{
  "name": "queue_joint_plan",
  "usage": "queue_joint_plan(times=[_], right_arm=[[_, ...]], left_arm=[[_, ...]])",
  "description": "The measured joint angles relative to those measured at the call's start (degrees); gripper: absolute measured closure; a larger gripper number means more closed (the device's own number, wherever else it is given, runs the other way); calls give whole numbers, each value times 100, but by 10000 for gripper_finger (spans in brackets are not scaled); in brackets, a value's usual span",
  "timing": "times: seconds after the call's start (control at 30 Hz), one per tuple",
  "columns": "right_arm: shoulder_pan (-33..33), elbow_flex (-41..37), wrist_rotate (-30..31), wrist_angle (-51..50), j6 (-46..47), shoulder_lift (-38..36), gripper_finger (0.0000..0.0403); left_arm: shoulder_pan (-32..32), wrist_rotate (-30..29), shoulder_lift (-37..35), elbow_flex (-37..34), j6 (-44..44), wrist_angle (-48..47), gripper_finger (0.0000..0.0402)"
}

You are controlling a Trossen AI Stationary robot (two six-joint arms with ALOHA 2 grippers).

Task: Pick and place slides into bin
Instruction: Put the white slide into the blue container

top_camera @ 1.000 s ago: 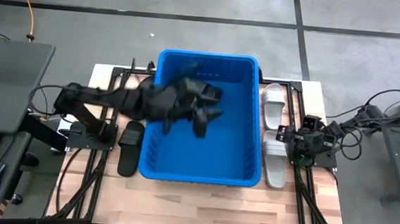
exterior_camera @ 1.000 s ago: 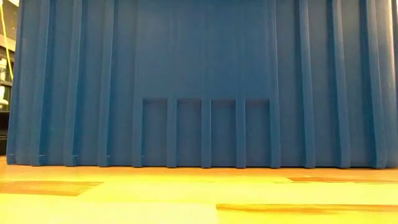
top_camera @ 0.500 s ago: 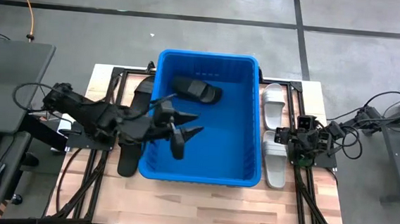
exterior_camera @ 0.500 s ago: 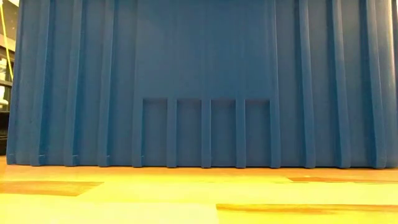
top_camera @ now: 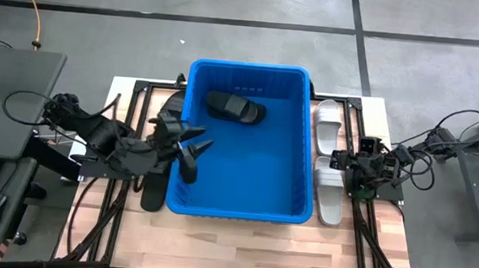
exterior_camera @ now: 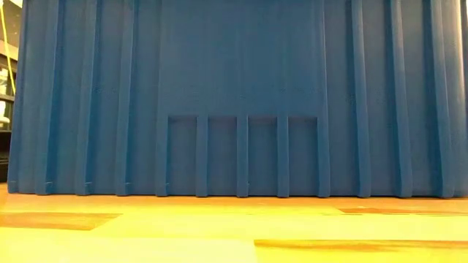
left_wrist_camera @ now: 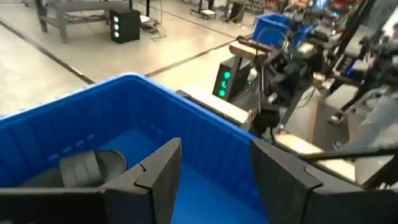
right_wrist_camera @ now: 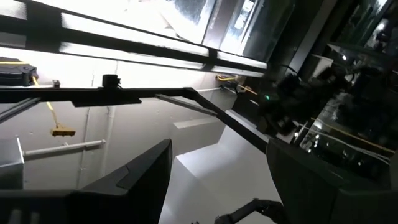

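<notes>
Blue bin (top_camera: pixel 243 203) holds one black slide (top_camera: pixel 235 107); left tool (top_camera: pixel 194 148) released, empty; no writing readable.

My two dark gripper fingers (right_wrist_camera: pixel 214 186) stand apart, nothing between them. Beyond them lie a dark metal frame bar (right_wrist_camera: pixel 124 96) and a pale grey surface (right_wrist_camera: pixel 211 168).
</notes>
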Motion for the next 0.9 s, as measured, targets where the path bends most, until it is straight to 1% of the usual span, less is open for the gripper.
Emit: queue_joint_plan(times=[0.07, 0.13, 0.17, 0.2, 0.27, 0.33, 0.37, 0.4, 0.43, 0.47, 0.5, 0.57, 0.63, 0.67, 0.73, 0.77, 0.83, 0.9], right_arm=[[0, 0, 5, -18, -17, -78, 150], [0, 0, 4, -86, 1, -147, 150], [0, 0, 7, -128, 32, -172, 150], [0, 0, 26, -191, 47, -199, 150], [0, 0, 158, -299, 91, -221, 150], [0, 0, 277, -417, 108, -230, 150], [-1, 0, 294, -458, 117, -224, 150], [-2, 0, 328, -521, 165, -222, 150], [-2, 0, 363, -578, 225, -227, 150], [0, 0, 364, -621, 272, -226, 150], [0, 0, 348, -629, 309, -222, 150], [0, 0, 307, -633, 366, -222, 150], [0, 0, 186, -523, 359, -224, 150], [0, 0, 117, -412, 277, -224, 150], [2, 0, 37, -134, 117, -225, 150], [0, 0, -6, 1, 64, -243, 150], [-4, 0, -69, -16, -40, -361, 150], [-4, 0, -64, -392, -58, -600, 150]], left_arm=[[-1, -12, -53, -309, -25, 260, 224], [-53, -42, -153, -742, -35, 1138, 223], [-82, -45, -172, -913, 105, 1790, 223], [-74, -45, -181, -1084, 456, 2649, 223], [-74, 113, -155, -1399, 1729, 4608, 223], [-9, 666, -48, -1722, 3141, 6674, 223], [68, 1006, 17, -1901, 3661, 7600, 223], [131, 1383, 67, -2092, 4029, 8350, 223], [193, 1648, 82, -2294, 4250, 8868, 223], [233, 1734, 79, -2541, 4298, 9231, 223], [240, 1678, 57, -2817, 4168, 9505, 223], [189, 1205, -41, -3475, 3969, 9934, 223], [39, 773, -263, -4186, 4036, 10572, 223], [-28, 698, -436, -4494, 4152, 11019, 223], [-103, 758, -769, -5023, 4384, 11876, 223], [-124, 825, -908, -5236, 4515, 12017, 223], [-126, 769, -1195, -5613, 4614, 11916, 223], [-105, 689, -1429, -5878, 4488, 11883, 223]])
